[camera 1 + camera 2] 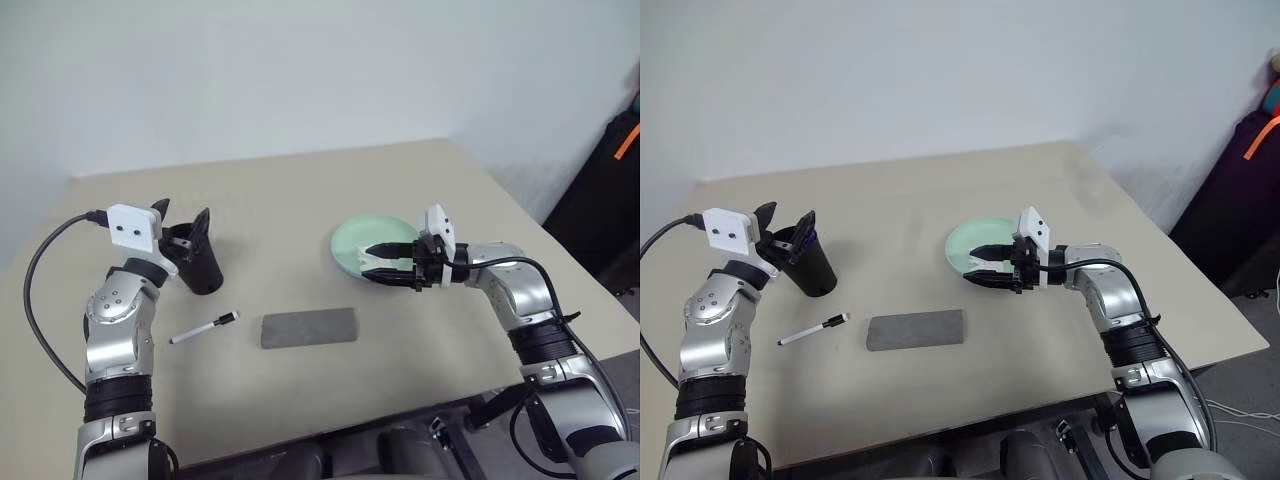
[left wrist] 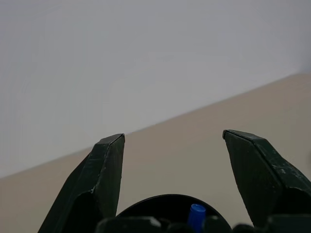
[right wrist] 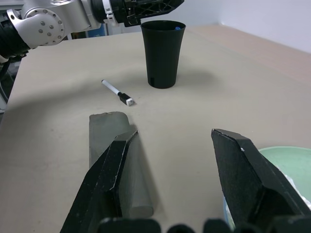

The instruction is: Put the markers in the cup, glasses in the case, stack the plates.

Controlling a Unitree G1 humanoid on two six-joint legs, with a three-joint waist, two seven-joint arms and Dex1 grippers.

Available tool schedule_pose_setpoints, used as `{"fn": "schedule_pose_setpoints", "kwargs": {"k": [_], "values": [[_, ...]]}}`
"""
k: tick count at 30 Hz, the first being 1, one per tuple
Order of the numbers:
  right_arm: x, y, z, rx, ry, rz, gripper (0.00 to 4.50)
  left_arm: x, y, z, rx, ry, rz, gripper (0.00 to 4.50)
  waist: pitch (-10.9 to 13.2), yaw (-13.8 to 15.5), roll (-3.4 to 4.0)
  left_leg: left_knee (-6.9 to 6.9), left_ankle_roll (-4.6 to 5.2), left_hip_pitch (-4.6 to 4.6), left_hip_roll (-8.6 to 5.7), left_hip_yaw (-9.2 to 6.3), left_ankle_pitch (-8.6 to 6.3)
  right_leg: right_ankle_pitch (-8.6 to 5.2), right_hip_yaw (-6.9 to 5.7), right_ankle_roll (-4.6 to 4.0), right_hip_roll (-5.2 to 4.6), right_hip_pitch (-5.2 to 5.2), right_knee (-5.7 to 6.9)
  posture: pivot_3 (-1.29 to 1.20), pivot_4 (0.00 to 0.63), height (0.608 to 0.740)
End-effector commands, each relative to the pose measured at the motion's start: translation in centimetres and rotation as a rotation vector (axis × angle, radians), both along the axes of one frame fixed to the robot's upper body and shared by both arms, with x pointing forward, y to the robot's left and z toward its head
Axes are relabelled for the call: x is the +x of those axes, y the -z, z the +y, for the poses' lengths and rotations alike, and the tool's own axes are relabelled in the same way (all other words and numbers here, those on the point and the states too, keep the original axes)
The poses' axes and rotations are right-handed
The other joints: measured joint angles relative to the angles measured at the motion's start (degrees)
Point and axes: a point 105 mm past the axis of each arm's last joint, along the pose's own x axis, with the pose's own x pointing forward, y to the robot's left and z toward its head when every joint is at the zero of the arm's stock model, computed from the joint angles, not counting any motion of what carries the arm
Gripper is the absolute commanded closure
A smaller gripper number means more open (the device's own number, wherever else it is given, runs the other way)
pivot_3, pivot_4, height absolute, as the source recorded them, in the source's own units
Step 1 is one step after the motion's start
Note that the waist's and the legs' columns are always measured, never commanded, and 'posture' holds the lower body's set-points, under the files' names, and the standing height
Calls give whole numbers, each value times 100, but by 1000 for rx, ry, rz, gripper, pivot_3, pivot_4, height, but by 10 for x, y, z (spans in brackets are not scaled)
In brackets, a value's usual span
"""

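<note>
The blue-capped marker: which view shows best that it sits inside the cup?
The left wrist view: the blue-capped marker pokes up inside the black cup rim, between the open left gripper fingers. The right wrist view shows a blue speck at the rim; in the eye views the gripper hides the marker.

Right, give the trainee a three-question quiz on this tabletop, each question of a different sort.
1. True or false: the black-capped marker already stands in the cup.
2. Which thing lies between the black-capped marker and the green plate? A) a tissue B) the grey case C) a spoon
3. Fill in: the marker poking up inside the cup has a ____ cap.

Key:
1. False; it lies flat on the table near the cup.
2. B.
3. Blue; the left pincer stands open above the cup's rim.
</note>
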Motion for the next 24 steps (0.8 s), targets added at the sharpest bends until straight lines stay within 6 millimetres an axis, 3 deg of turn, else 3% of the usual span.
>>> {"fn": "schedule_pose_setpoints", "kwargs": {"k": [1, 6, 10, 19, 24], "values": [[1, -17, 3, 32, -13, -63, 1918, -2, -36, -4, 8, 69, -97, 1035, 0, 0, 0, 0, 0, 0, 0, 0, 0, 0, 0, 0, 0, 0, 0, 0, 0, 740], [2, -17, 3, 30, -15, -65, 1918, -27, -56, -48, 82, 421, -31, 1035, 2, -5, -9, 0, 1, -5, 0, 1, 0, 0, -1, 0, 0, -2, -1, 0, 0, 740], [3, -18, 4, 29, -17, -66, 1918, -49, -48, -67, 193, 612, 118, 1035, 4, -8, 0, -2, 9, -2, 0, 7, -5, -2, 3, 1, 1, -2, -2, 0, 0, 740], [4, -18, 7, 36, -14, -68, 1918, -62, 24, -40, 575, 649, 631, 1035, 10, -11, 6, -2, 5, 4, 14, 12, 0, -5, 1, -1, 16, -1, 1, 0, 0, 740], [6, -19, 8, 43, -5, -74, 1918, -65, 52, -23, 648, 668, 796, 1035, 10, -7, 5, -6, 6, 1, 13, 12, -1, -5, 2, -1, 15, -6, -1, 0, 0, 740]]}}
